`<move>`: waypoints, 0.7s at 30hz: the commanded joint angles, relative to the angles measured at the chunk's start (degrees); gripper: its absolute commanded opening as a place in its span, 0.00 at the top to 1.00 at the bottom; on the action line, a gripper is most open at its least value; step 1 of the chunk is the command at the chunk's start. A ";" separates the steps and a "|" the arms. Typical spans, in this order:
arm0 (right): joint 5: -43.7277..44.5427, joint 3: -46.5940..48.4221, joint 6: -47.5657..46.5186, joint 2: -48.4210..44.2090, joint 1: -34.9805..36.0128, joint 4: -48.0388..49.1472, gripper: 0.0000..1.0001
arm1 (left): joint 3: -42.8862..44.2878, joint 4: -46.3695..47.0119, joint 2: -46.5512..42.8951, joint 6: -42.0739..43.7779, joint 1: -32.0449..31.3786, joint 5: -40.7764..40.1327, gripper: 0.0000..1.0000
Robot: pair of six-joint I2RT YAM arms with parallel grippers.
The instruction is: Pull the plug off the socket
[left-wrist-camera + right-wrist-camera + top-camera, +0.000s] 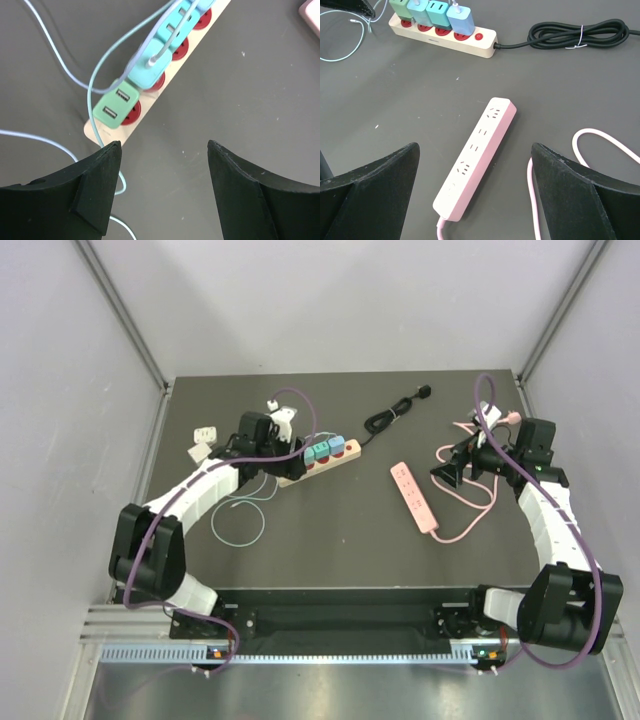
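Observation:
A cream power strip with red sockets lies at the table's middle-left and carries several chargers: a green USB one at its near end, then teal and blue ones with pale blue cables. My left gripper is open and empty, hovering just off the strip's green-charger end. My right gripper is open and empty above a pink-and-white power strip, which has no plug in it. The cream strip also shows in the right wrist view.
The cream strip's coiled black cable lies behind it. The pink cord loops at the right. A pale blue cable loop lies front-left. Small white adapters sit at the left.

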 commanded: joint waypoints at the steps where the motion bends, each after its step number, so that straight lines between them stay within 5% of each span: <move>1: -2.37 -0.29 -1.06 -0.66 -0.77 0.98 0.07 | -0.94 -1.50 -0.10 -3.03 0.23 -1.04 0.25; 12: -2.64 -0.29 -1.06 -0.31 -1.03 0.98 0.07 | -1.38 -1.94 3.85 -5.85 0.05 -0.95 0.23; 21: -2.72 -0.29 -1.06 -0.48 -1.12 0.98 0.07 | 2.21 -0.62 9.91 -5.76 0.05 -8.42 0.19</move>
